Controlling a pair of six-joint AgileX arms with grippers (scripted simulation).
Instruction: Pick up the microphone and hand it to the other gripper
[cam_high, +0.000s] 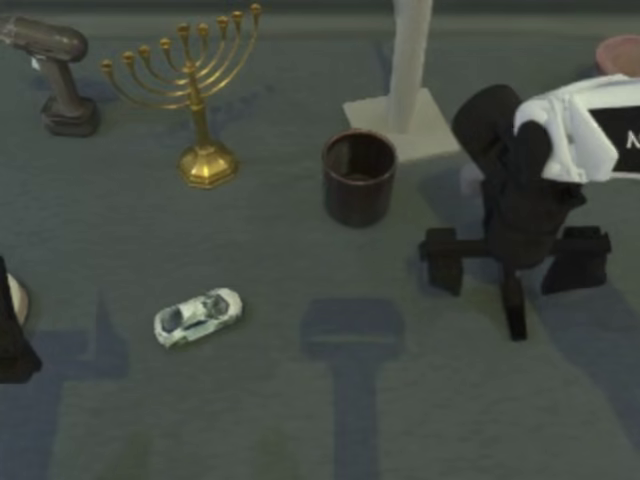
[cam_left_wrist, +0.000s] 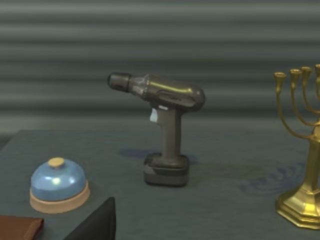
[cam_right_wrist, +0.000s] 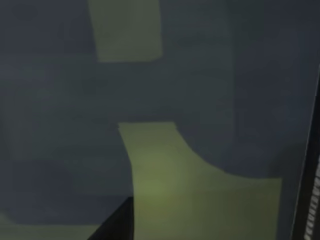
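Fingers (cam_high: 443, 262) spread wide, my right gripper (cam_high: 511, 272) hangs over the table's (cam_high: 300, 420) right side. The microphone (cam_high: 515, 312) sits between them, touching neither, only its black handle showing. My left arm (cam_high: 12, 345) is parked at the left edge.

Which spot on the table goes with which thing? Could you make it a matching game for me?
Things:
1. toy car
2. power drill
3. dark cup
4. right hand

Places:
a. far left corner of the table
b. near the middle, beside the white stand
c. near side, towards the left, with nothing close by
d. over the table's right part

Pairs: 1-c, 2-a, 3-b, 4-d
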